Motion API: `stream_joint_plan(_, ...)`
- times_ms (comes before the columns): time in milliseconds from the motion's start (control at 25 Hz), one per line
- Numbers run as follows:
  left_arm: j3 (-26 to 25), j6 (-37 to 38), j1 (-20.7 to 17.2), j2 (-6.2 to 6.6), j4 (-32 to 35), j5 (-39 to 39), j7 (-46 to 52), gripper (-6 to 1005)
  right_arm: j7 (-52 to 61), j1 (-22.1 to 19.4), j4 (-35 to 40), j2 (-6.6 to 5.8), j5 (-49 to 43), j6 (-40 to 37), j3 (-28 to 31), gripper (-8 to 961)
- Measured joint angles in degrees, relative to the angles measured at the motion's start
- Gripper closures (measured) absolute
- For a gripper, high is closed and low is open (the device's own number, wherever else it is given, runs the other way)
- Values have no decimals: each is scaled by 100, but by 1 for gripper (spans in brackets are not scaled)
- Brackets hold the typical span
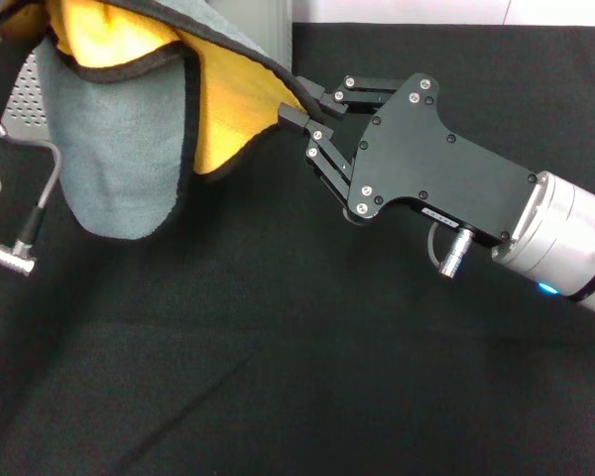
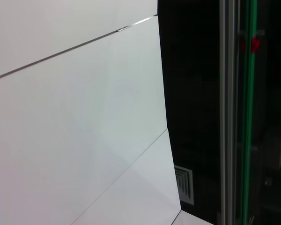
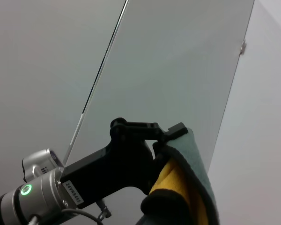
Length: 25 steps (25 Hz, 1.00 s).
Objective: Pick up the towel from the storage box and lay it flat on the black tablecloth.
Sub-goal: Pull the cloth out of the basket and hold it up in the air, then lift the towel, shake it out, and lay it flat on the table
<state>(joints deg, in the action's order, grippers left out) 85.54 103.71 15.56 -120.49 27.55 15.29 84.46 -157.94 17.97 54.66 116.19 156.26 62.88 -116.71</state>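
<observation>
Towel (image 1: 129,149), one, hangs between 2 claws: right claw (image 1: 299,116) is open around its edge; left claw (image 3: 166,136) clamps opposite edge, above black tablecloth (image 1: 278,377).

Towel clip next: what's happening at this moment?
The left arm holds the towel up above the black tablecloth. The right end effector is open around one edge, yellow face showing beside it. In the right wrist view the left end effector grips another edge. The towel hangs folded and sagging between them, not yet laid flat. The storage box shows just behind it.
</observation>
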Motion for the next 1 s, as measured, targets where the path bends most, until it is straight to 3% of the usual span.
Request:
stream_joint_plan(520,30,0,-14,0,-39,0,0,973,29,0,-32,0,-4,5,-5,828)
stream_joint_plan(720,33,0,-13,0,-115,0,10,971,63,3,-9,-4,-9,5,37,948)
stream_joint_plan(1000,45,37,12,6,-311,60,40,970,315,226,82,-45,-25,8,367,948)
